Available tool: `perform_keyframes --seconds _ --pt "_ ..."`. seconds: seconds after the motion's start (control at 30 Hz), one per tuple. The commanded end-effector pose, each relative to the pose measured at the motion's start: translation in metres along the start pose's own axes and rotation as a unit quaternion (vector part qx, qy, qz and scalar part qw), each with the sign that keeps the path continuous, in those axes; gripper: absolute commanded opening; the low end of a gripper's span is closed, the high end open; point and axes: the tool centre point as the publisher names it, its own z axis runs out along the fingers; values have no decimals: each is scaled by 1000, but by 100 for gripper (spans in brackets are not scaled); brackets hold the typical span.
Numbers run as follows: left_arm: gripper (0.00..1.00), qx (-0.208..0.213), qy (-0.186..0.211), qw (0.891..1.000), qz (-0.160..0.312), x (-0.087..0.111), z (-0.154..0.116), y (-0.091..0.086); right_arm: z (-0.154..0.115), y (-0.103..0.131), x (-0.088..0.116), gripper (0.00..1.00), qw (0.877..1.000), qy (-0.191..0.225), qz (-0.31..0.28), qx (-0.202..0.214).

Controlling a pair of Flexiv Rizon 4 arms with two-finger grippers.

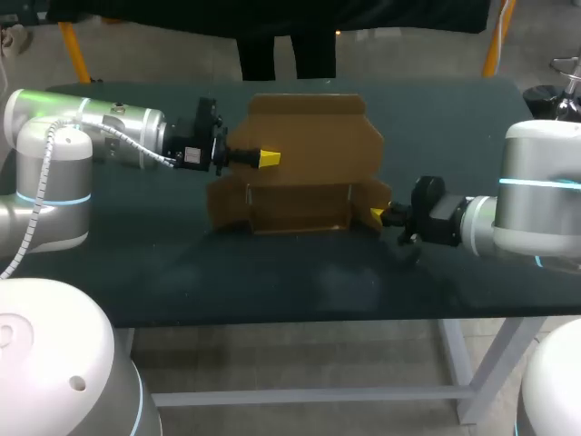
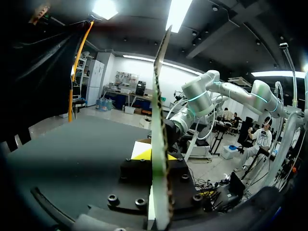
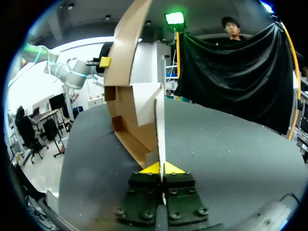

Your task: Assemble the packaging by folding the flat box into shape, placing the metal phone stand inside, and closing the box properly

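A brown cardboard box [image 1: 304, 173] stands half folded in the middle of the table, its tall back panel upright and its low tray part facing me. My left gripper [image 1: 268, 158] is shut on the left part of the back panel. In the left wrist view that panel [image 2: 161, 125] runs edge-on between the yellow tips of the left gripper [image 2: 156, 155]. My right gripper [image 1: 377, 215] is shut on the box's right side flap [image 3: 160, 125], which stands upright between the tips of the right gripper [image 3: 162, 168]. No metal phone stand shows in any view.
The dark green table [image 1: 300, 272] has bare surface in front of the box and to both sides. Its front edge runs just below my arms in the head view.
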Motion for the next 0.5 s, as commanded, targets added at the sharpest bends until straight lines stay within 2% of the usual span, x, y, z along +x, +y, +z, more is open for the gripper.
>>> perform_keyframes --seconds 0.03,0.07,0.1,0.5 --pt "0 0 2 1000 0 -1 2 3 11 -3 10 16 1000 -13 3 -6" --pt "0 0 2 1000 0 -1 2 3 11 -3 11 23 1000 -15 5 -6" --pt "0 0 2 1000 0 -1 2 3 12 -3 13 24 1000 -17 6 -6" --pt "0 0 2 1000 0 -1 2 3 13 -2 35 27 999 -39 18 -8"
